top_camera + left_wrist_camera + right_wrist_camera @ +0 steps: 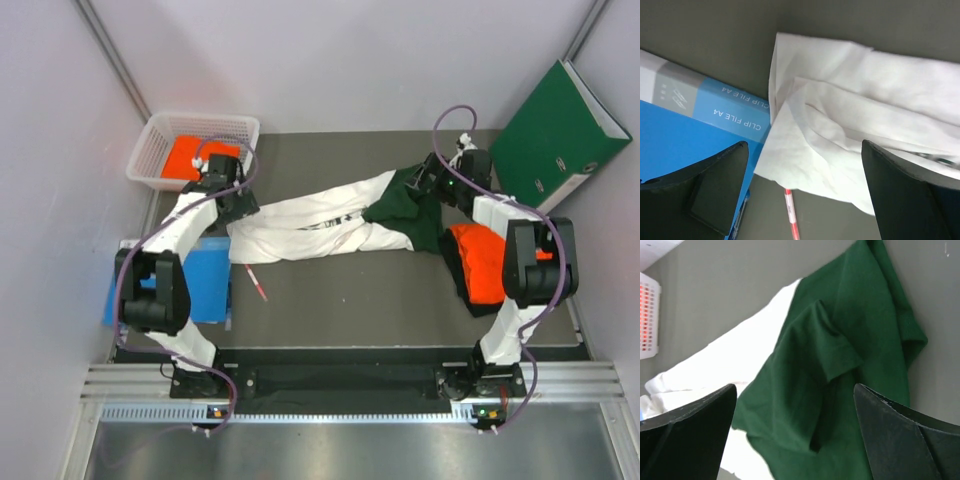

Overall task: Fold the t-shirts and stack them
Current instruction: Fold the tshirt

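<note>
1. On the dark table [350, 310], stretched crossways between the two arms, lies the white t-shirt [310, 225]. It is bunched into a long narrow band, and its dark green sleeves [410, 210] are crumpled at the right end. The step in hand looks like laying this shirt out, since no clean fold shows yet.
2. The green binder [555, 140] leans at the far right, well apart from the work.
3. Near the right edge, a folded orange t-shirt [475, 260] rests on dark cloth [462, 290], probably the black one. This looks like the stack so far.
4. The blue clip file [205, 285] lies at the left, and the shirt's white corner meets its edge.
5. The white basket [150, 150] in the far left corner holds another orange t-shirt [185, 155].
6. The left gripper [238, 205] hovers over the white end and the right gripper [430, 182] over the green sleeve. Both pairs of fingers stand wide apart, gripping nothing. The next move likely calls for pinching fresh edges and spreading the cloth flat.
7. A red pen [258, 283] pokes out from under the hem and could snag a fold.
</note>
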Robot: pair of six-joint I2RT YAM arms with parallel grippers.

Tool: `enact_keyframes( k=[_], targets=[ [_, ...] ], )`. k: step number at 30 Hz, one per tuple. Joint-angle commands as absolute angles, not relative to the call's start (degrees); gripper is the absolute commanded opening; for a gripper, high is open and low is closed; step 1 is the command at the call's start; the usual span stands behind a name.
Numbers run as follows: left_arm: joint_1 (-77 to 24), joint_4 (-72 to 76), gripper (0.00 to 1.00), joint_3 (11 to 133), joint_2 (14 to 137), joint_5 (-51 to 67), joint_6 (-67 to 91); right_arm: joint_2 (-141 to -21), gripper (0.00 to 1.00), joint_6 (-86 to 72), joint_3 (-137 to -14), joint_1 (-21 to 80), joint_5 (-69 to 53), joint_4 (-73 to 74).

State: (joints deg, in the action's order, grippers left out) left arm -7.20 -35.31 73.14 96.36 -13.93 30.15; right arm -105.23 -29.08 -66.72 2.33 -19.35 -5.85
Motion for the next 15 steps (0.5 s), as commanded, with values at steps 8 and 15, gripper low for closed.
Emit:
enact_keyframes(
  k=[8,15],
  targets=[
    [-7.21,-32.08,0.99,71.72,86.75,-12.74,28.57,-99.31,0.74,-33.05,-61.17,1.93,-23.11,-9.59],
    [-7.21,-31.99,0.99,71.54,88.15,-12.39,28.56,-98.88,0.74,-32.7,-58.8,2.2,-21.71,-7.74]
  ],
)
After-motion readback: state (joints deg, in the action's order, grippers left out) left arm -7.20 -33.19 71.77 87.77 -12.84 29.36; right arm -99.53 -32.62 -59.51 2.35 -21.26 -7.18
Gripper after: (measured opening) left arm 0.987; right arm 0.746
